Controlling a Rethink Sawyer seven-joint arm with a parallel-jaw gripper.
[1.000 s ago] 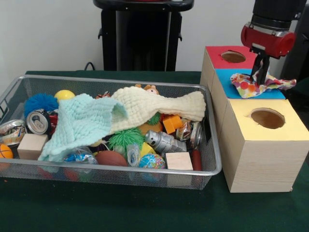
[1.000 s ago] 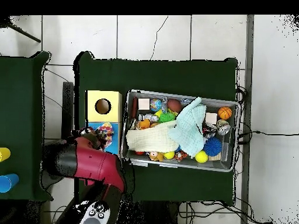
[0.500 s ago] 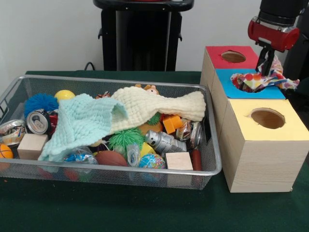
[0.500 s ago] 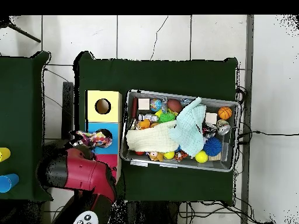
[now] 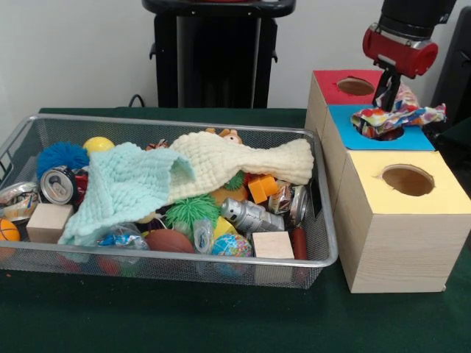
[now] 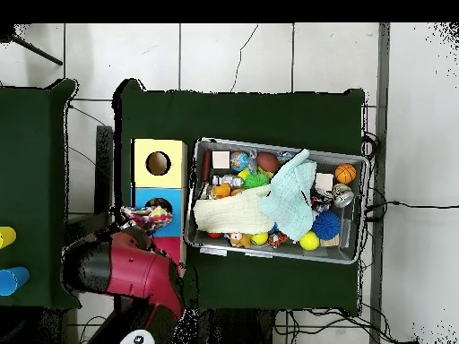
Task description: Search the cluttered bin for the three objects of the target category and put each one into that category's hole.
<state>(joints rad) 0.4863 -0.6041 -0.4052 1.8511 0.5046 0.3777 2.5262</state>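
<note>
- The green surface (image 5: 169,316) carries a wire mesh bin (image 5: 324,250) at about 9 o'clock in the front view and a row of three wooden boxes at about 3 o'clock.
- Nearest in the row is the yellow-topped box (image 5: 401,235), its round hole open and showing nothing in it.
- Along the bin's near wall lie a small wooden cube (image 5: 273,245), a globe-patterned ball (image 5: 231,245), a brown football (image 5: 168,240) and a second wooden block (image 5: 49,221) toward 9 o'clock.
- Mid-bin, a silver canister (image 5: 248,215) and an orange cube (image 5: 263,188) sit beside a green spiky ball (image 5: 190,210).
- A mint knitted cloth (image 5: 121,187) and a cream knitted cloth (image 5: 235,159) drape over the clutter, overlapping at the middle.
- A drink can (image 5: 57,185), a blue fuzzy ball (image 5: 62,156) and a yellow ball (image 5: 98,144) sit toward the bin's far 9 o'clock end.
- Behind the yellow box stands the blue-topped box (image 5: 346,143); the colourful patterned cloth (image 5: 394,118) lies bunched over its hole, one end trailing toward 3 o'clock past the box edge.
- The gripper (image 5: 388,87) comes down onto that cloth's far side; its fingers are pinching the fabric.
- Farthest is the red-topped box (image 5: 331,87), its hole uncovered.
- From overhead, the patterned cloth (image 6: 145,215) sits on the blue box beside the red arm (image 6: 125,269).
</note>
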